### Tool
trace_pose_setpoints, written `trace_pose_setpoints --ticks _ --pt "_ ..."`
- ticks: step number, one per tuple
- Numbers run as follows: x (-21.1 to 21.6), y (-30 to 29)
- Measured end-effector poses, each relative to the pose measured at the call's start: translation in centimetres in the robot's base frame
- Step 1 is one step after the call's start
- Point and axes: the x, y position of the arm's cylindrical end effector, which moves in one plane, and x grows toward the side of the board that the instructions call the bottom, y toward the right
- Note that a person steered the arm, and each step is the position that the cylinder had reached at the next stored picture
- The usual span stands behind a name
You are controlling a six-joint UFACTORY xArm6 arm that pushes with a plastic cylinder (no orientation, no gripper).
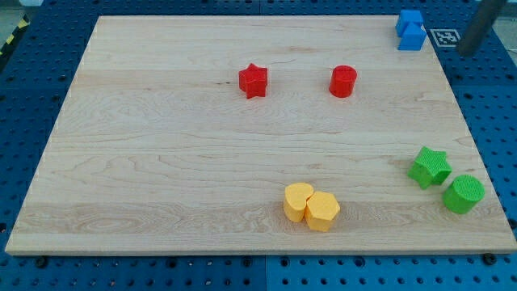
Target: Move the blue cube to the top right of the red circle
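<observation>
Looking across the wooden bench (161,162) from the view's left, I see a red star (253,81), then the red circle (343,82), both in the upper half. Near the bottom edge, two yellow blocks (311,207) touch. A green star (430,167) and green cylinder (464,194) sit low on the right. The blue cube (411,30) rests at the top right corner, well apart from the red circle. My tool is a bare rod with nothing to clench; its blurred shaft (478,26) shows just right of the cube, the tip in view. I judge a gentle leftward, slightly downward push is needed, stopping short of the circle.
</observation>
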Motion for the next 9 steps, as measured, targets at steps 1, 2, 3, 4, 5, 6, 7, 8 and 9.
trace_pose_setpoints --ticks 1,2,3,4,5,6,7,8,9 --pt "-5.1 0.0" --pt "-5.2 0.0" --pt "-5.9 -0.7" --pt "-6.2 -3.0" --pt "-6.1 -5.7" --pt "-6.1 -8.0" --pt "-6.1 -9.5" --pt "-6.0 -10.2" --pt "-4.8 -10.2"
